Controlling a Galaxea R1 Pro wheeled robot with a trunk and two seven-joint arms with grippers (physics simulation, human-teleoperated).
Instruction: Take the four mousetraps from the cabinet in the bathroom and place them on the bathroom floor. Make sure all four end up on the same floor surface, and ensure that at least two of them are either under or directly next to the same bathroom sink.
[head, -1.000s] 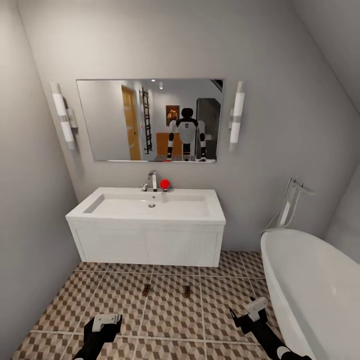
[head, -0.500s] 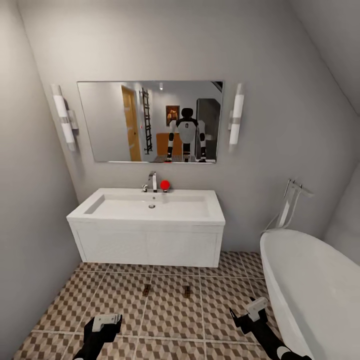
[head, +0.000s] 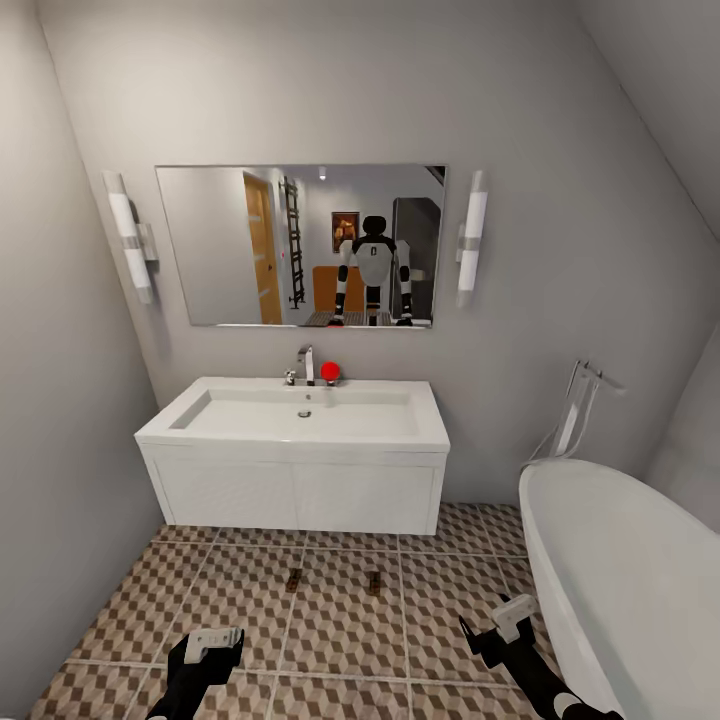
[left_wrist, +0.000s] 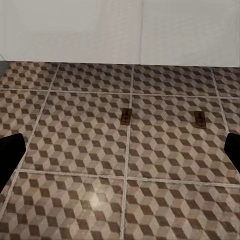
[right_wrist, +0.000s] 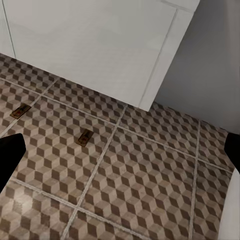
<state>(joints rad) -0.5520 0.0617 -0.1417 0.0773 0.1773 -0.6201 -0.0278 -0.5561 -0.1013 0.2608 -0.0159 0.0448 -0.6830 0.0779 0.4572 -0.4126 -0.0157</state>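
Note:
Two mousetraps lie flat on the cube-patterned bathroom floor (head: 340, 640), just in front of the white sink (head: 300, 415): one (head: 293, 579) to the left, the other (head: 372, 582) to the right. The left wrist view shows the same pair, one mousetrap (left_wrist: 126, 117) and another (left_wrist: 200, 120); the right wrist view shows them as well (right_wrist: 19, 111) (right_wrist: 85, 137). My left gripper (head: 213, 641) (left_wrist: 120, 155) and right gripper (head: 511, 614) (right_wrist: 120, 152) hover low over the tiles nearer to me, both open and holding nothing. In the mirror, the orange-brown cabinet (head: 335, 288) is reflected behind my own figure.
A white oval bathtub (head: 620, 580) with a floor-standing tap (head: 580, 410) takes up the right side. Grey walls close in on the left and behind the vanity. A red-topped item (head: 329, 371) stands by the chrome tap (head: 304, 362). A mirror (head: 300, 245) hangs between two wall lights.
The whole picture has drifted slightly downward and the sink looks a touch smaller, so the camera has moved. Both arms and the two mousetraps keep their places.

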